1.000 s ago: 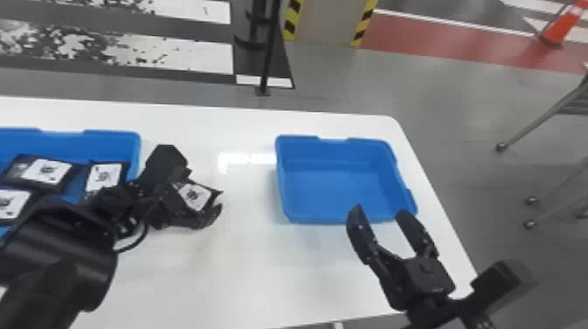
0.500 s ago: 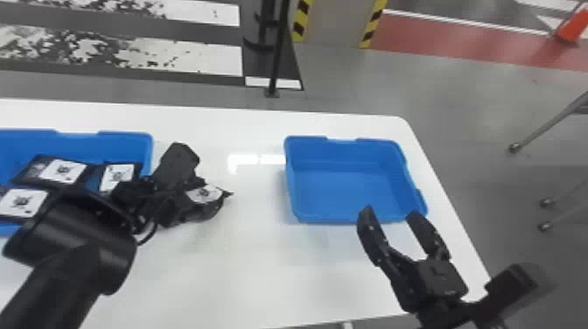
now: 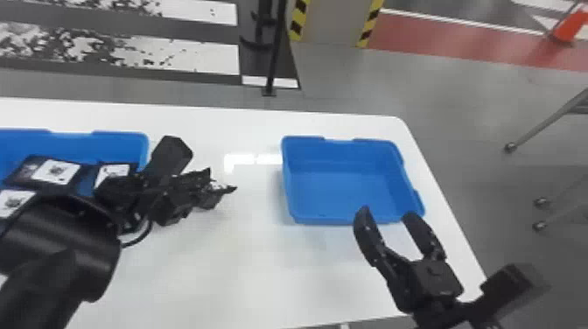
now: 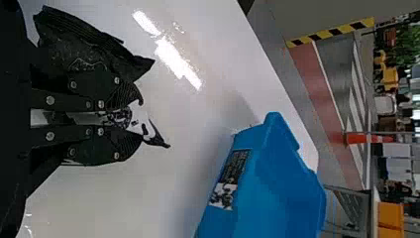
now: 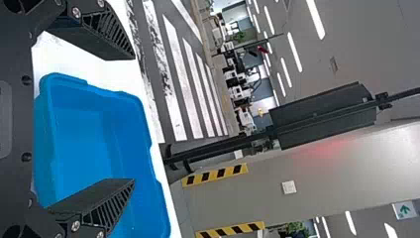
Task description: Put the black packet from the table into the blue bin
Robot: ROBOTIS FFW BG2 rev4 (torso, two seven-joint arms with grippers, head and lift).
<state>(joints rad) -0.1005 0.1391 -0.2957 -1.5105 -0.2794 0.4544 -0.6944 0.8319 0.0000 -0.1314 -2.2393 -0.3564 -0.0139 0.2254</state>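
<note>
The fingers of the left gripper are closed on the black packet, held crumpled between the two bins over the table. The right gripper has its fingers wide apart near the front-right corner. The blue bin sits by the far-right corner; another bin with packets is well left.

A red strip runs along the grey floor
</note>
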